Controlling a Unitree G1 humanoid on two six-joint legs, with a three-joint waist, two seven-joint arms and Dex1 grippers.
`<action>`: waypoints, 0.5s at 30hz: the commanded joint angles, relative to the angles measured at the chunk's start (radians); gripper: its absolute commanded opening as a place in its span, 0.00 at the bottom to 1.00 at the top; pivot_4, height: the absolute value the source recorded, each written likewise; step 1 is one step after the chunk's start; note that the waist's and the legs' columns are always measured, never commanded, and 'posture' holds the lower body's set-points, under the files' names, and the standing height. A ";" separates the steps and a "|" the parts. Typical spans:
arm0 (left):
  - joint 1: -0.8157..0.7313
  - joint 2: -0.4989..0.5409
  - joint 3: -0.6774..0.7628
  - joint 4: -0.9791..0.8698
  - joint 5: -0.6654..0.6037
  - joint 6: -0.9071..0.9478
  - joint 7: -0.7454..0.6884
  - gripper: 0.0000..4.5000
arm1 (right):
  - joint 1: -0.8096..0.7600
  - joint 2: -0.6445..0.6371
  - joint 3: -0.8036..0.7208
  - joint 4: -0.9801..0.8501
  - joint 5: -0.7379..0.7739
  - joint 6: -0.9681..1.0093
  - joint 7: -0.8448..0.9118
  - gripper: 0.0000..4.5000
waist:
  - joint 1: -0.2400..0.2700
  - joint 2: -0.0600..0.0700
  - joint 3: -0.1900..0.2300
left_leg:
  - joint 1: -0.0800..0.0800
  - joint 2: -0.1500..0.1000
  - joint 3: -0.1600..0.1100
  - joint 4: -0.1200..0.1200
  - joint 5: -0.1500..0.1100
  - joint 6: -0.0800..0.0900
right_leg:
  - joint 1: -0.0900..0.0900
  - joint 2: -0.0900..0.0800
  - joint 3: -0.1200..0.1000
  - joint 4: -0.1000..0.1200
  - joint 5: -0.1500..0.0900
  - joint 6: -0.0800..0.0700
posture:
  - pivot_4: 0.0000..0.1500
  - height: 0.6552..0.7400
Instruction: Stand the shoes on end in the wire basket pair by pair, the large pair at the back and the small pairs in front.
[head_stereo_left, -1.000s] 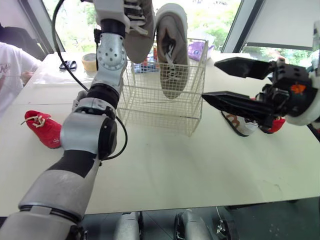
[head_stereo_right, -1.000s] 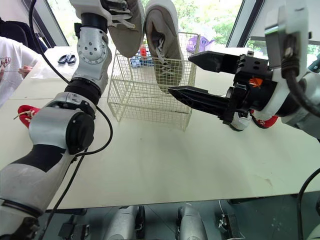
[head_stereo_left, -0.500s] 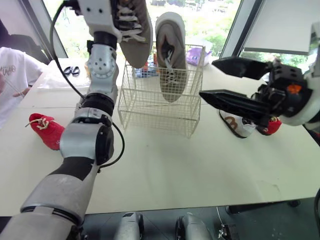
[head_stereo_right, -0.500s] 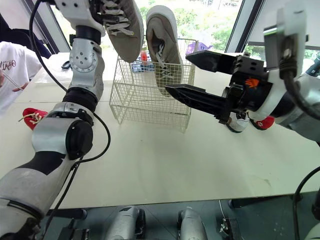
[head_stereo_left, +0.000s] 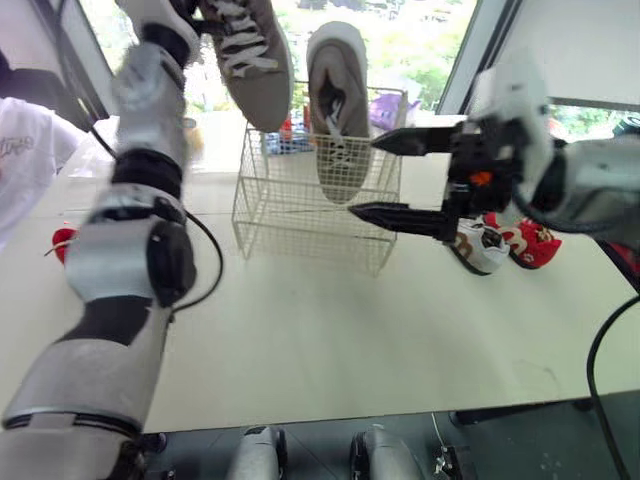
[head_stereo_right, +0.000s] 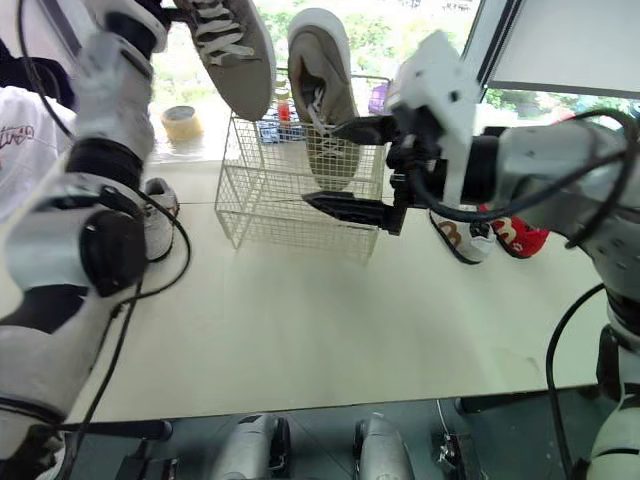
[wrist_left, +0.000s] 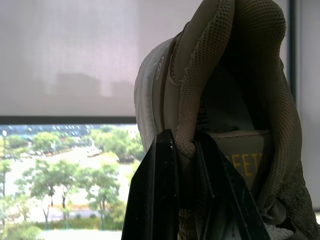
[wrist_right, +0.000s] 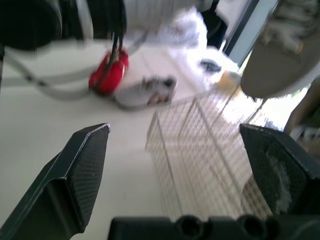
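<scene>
L fingers (wrist_left: 156, 195): clamped on heel collar of large grey shoe (head_stereo_left: 250, 65), held high above wire basket (head_stereo_left: 300, 215), toe pointing down toward it.
R fingers (wrist_right: 84, 165): wide apart, holding nothing; hovering just off basket's front right corner.
Basket: on desk (head_stereo_left: 330, 320), mid-scene. One large grey shoe, the mate (head_stereo_left: 335, 120), stands on end inside, on the right side, heel sticking up over rim. Can't tell if it sits at the back.
Small shoes, R side: white shoe (head_stereo_left: 478, 247) and red shoe (head_stereo_left: 528, 247) lying on desk, touching, a short way from basket.
Small shoes, L side: another red shoe (head_stereo_left: 62, 243) and a white one (head_stereo_right: 155, 215) on desk, near each other.
Done: half the large pair in.
Left: 2nd large shoe to go down beside its mate; then all four small shoes, in front, pair by pair.
Progress est.: early, approx. 1 of 6 shoes placed.
Watch: pairs look split across desk, so colours need matching up.
</scene>
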 joint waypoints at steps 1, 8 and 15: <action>-0.052 0.078 -0.032 -0.113 0.023 0.147 -0.028 0.01 | -0.067 0.013 0.146 0.108 -0.220 -0.041 0.164 1.00 | -0.012 0.000 0.000 | -0.002 0.000 0.000 0.000 0.000 0.000 | -0.002 0.000 0.000 0.001 0.000 0.000 | 1.00 0.45; 0.060 0.155 -0.023 -0.407 0.014 0.295 0.005 0.01 | -0.127 0.131 0.363 0.436 -0.596 -0.305 0.464 1.00 | -0.018 0.001 0.004 | -0.009 0.000 0.002 0.000 0.006 -0.010 | -0.013 0.000 0.002 0.006 -0.001 0.001 | 1.00 0.45; 0.126 0.160 0.007 -0.539 -0.010 0.350 0.062 0.01 | -0.154 0.303 0.434 0.674 -0.824 -0.465 0.570 1.00 | -0.011 0.001 0.005 | -0.014 0.000 0.002 0.002 0.007 -0.011 | -0.018 0.000 0.002 0.007 0.000 0.001 | 1.00 0.45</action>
